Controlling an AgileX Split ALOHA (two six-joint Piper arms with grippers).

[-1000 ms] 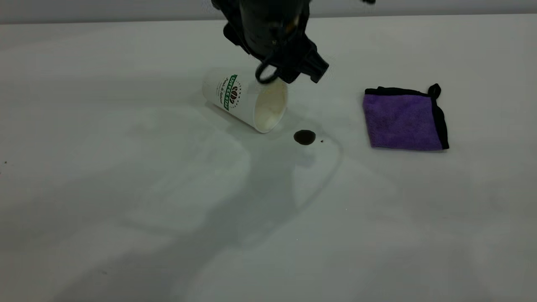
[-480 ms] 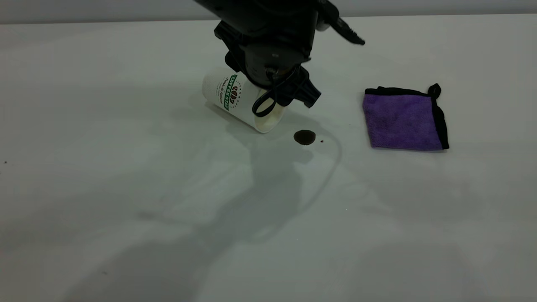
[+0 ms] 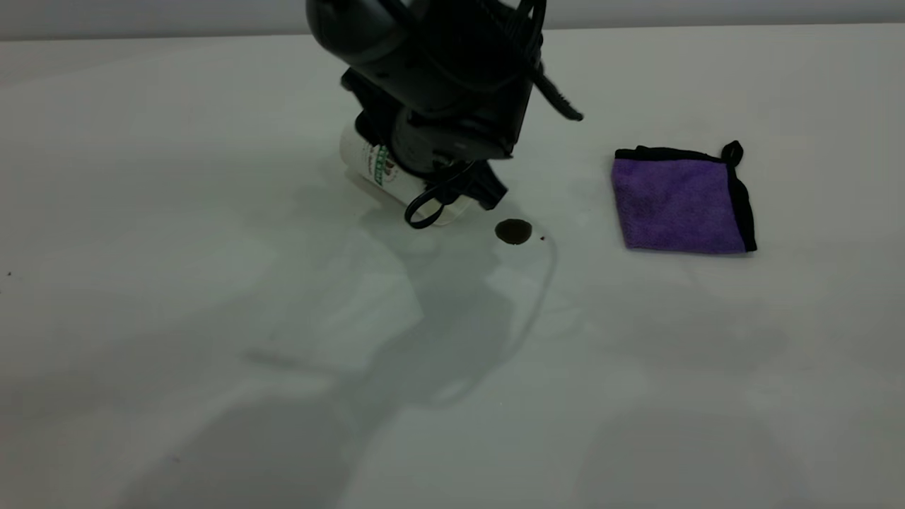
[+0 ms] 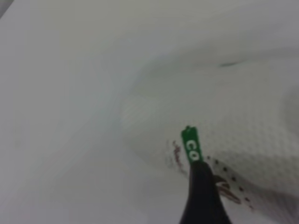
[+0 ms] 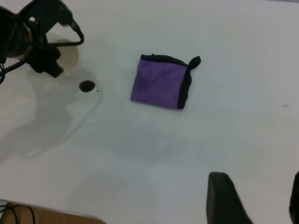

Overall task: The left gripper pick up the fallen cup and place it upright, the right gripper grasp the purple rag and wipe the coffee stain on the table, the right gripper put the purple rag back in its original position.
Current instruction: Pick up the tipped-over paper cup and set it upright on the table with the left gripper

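Light: dim, greyish, coming from above.
Shadows: broad soft shapes spread over the counter toward the exterior camera.
Glare: faint pale sheen patches on the counter.
Blur: left wrist view soft and out of focus; paper cup lettering smeared.

The table is a large white smooth top. The fallen cup lies on its side on it, and just beside the cup's mouth there is the coffee stain, a small round dark brown blot with a tiny dark speck next to it. The purple rag, folded with a black border, lies flat well apart from the stain.
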